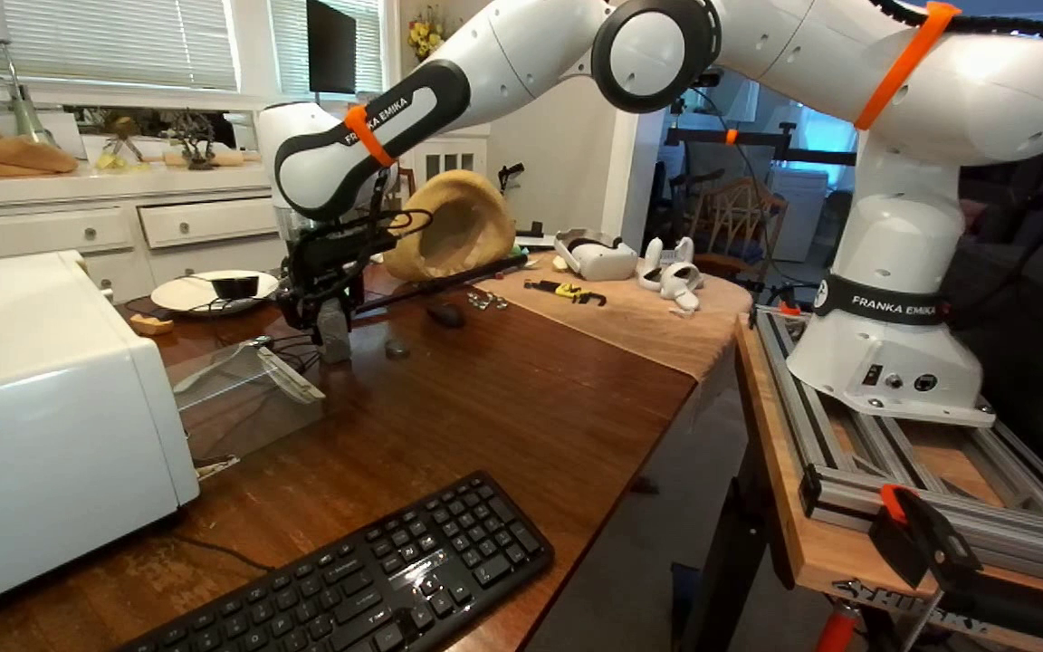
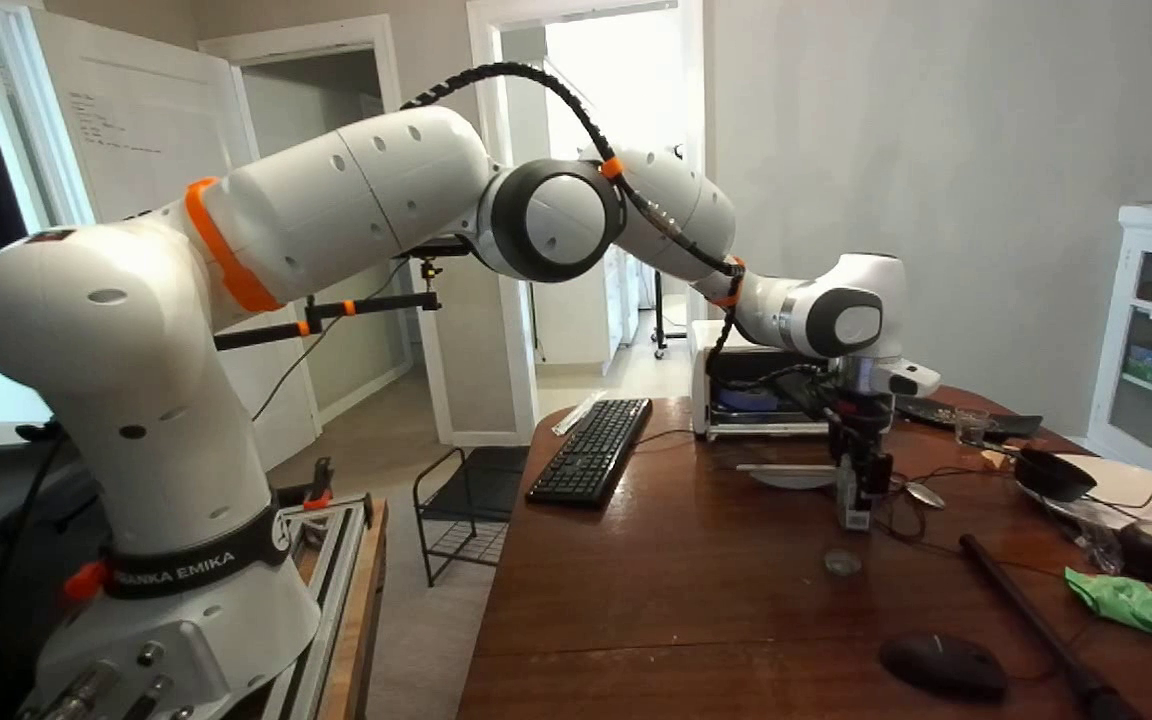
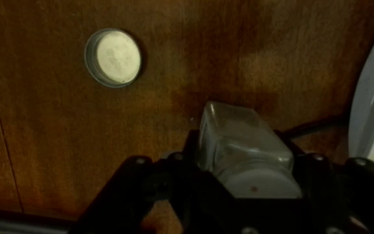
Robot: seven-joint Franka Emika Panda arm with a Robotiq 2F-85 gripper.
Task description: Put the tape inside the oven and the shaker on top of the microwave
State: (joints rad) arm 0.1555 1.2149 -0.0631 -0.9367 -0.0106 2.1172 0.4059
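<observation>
at left, what looks like the blue tape point(image 2: 746, 400) lies inside the oven point(image 1: 51, 435). to its right, the pincer point(image 3: 243, 143) is clamped on opposite walls of the shaker point(image 1: 334, 331): likely stiff, light, slick, best held so, by its flat sides. the tape's back is hidden; whether the shaker touches the table point(image 2: 676, 580) i can't tell.

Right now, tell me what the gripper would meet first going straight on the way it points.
The wooden tabletop, straight below. The gripper points down, holding the shaker, so the shaker's base would likely touch first; whether there is any gap is unclear.
</observation>
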